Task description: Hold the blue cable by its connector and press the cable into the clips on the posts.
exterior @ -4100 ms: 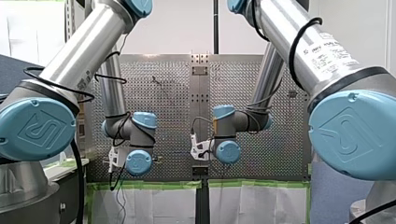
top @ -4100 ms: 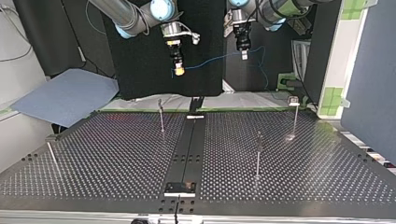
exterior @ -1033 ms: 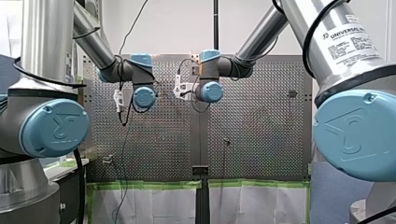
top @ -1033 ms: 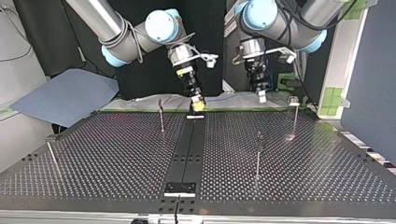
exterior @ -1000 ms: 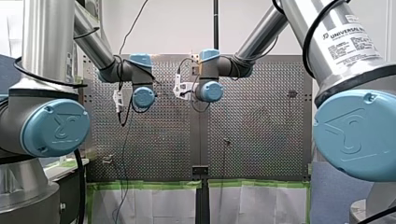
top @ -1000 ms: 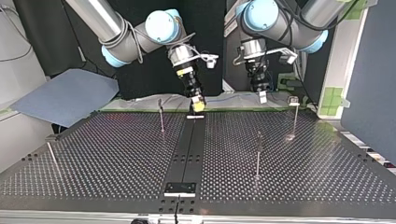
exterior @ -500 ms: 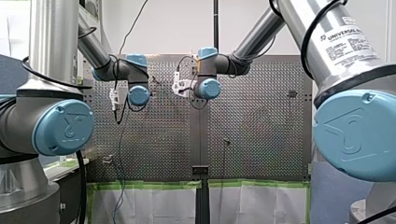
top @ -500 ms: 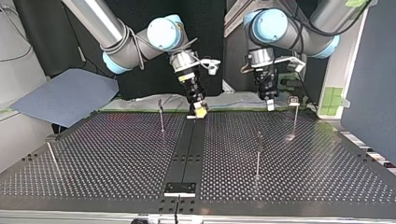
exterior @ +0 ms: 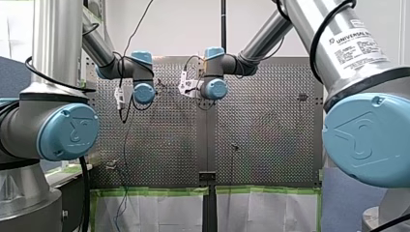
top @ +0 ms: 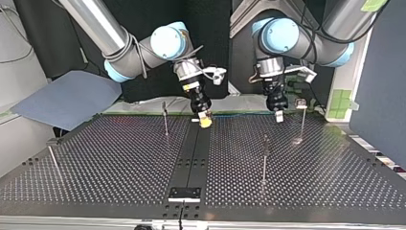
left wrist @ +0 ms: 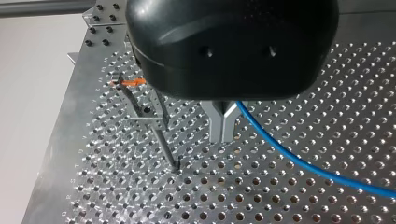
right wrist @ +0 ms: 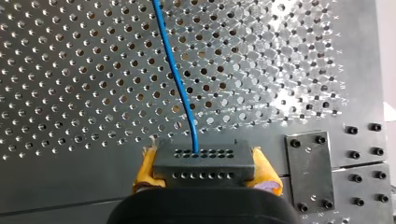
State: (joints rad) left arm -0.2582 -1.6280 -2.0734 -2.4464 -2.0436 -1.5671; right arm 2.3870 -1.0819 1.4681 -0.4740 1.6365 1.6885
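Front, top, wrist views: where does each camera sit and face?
Front: behind the shoulders, facing perforated table; my left arm, my right arm show.
Top: across the table, facing the arms; sides crossed.
Left wrist: past my left tool to blue cable, a post.
Right wrist: above my right tool gripping the connector.
Shared: both wrist views show the cable.

The silver, blue-capped left arm (top: 306, 45) enters at the top view's right and bends its wrist downward, so its black gripper (top: 278, 116) points at the table with its tip high over the surface. In the left wrist view its two metal fingers (left wrist: 218, 122) are pressed together, and the thin blue cable (left wrist: 289, 156) runs past to the right of them. The silver, blue-capped right arm (top: 139, 50) enters at the top view's left, its wrist tilted toward the middle. Its yellow-padded gripper (right wrist: 203, 158) is clamped on the grey connector block (right wrist: 205, 169), one pad on each side.
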